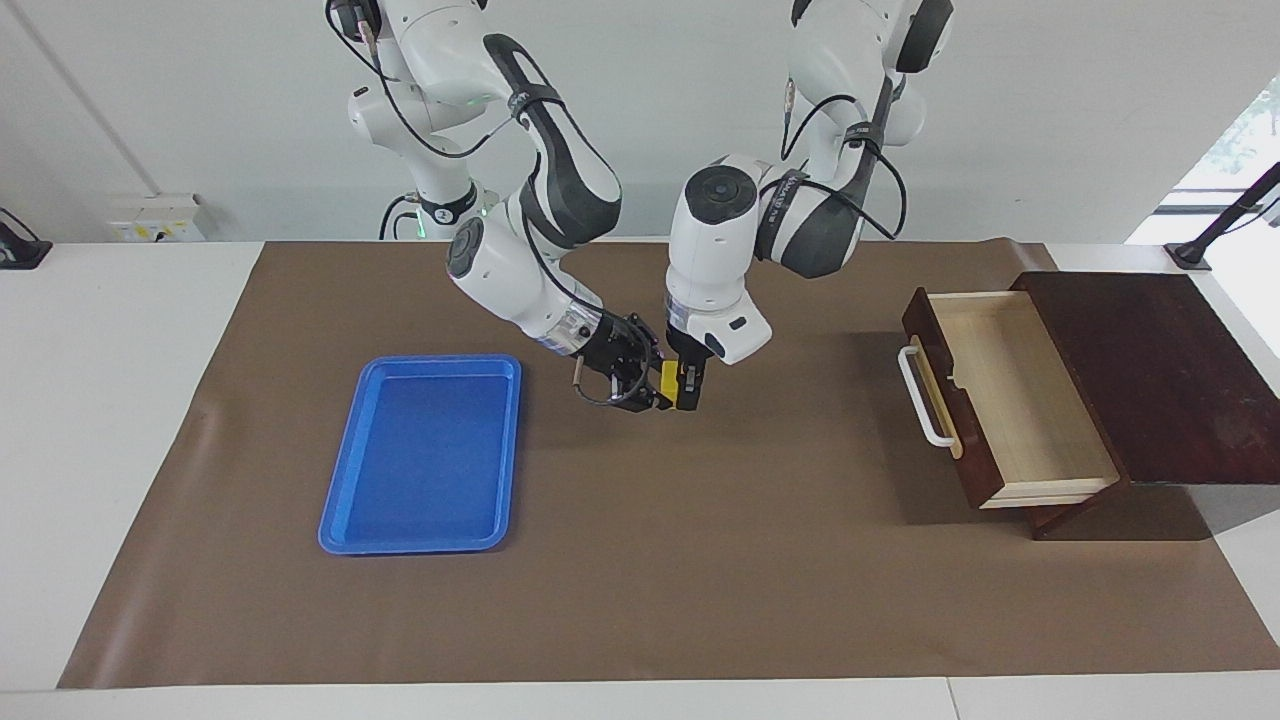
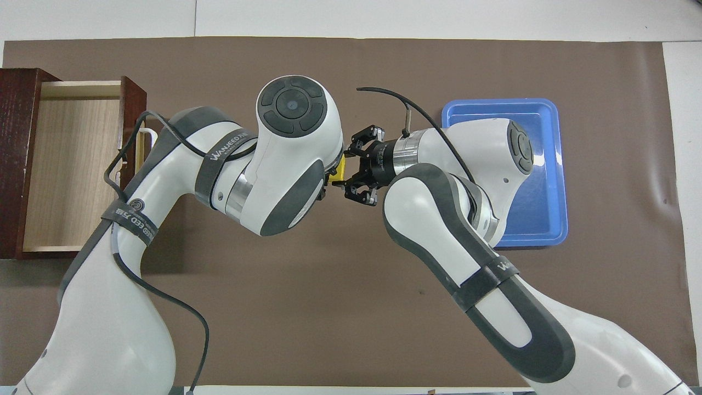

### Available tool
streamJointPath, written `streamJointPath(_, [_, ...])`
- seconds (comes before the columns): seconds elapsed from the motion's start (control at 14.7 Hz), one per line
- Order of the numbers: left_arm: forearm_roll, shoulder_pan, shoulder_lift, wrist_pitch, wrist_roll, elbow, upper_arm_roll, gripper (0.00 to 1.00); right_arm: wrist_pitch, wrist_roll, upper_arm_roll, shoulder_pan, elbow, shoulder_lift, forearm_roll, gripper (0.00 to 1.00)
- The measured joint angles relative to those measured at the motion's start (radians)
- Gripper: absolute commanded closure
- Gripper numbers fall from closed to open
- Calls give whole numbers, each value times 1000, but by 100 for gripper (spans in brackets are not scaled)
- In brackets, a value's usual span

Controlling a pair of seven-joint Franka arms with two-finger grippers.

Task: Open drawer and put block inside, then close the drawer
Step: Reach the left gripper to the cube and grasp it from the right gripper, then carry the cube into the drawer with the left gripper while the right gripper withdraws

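The block (image 1: 667, 381), a small bright yellow cube, hangs in the air over the brown mat (image 1: 700, 560), pinched in one set of fingers. The right gripper (image 1: 652, 392) is clamped on one side of it; the left gripper (image 1: 686, 392), pointing down, is closing on it from above, covering most of it. Toward the left arm's end, the drawer (image 1: 1010, 400) stands pulled open, its pale interior bare. A blue tray (image 1: 425, 455) lies toward the right arm's end.
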Motion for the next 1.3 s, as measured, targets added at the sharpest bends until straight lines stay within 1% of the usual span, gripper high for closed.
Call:
streamJointPath(0.2, [0,0,0,-1,-2,1,0,100,-1,0,0,0,0,0,0,100])
streamJointPath(0.27, [0,0,1,-2,-2,1,0,100,-1,0,0,0,0,0,0,82])
streamJointPath(0.34, [0,0,1,-2,-2,2,0,100,-1,0,0,0,1,0,0,46])
streamJointPath(0.41, [0,1,1,-3,-2,4,0,100,-1,0,0,0,2,0,0,33])
streamJointPath(0.48, [0,2,0,-4,-2,7,0,100,-1,0,0,-1,5,0,0,29])
streamJointPath(0.75, [0,12,-3,-50,-4,28,11,100,-2,0,-5,-17,8,-5,0,27])
streamJointPath(0.95, [3,64,-33,-114,-4,47,32,100,-22,0,-8,-50,10,-13,0,26])
streamJointPath(1.09, [9,143,-54,-197,19,79,37,100,-50,0,-10,-77,10,-23,0,25])
streamJointPath(1.16, [9,195,-67,-237,58,98,38,100,-62,0,-10,-88,11,-28,0,25])
streamJointPath(1.3, [-1,326,-111,-275,174,121,39,100,-67,0,-11,-98,11,-32,0,25])
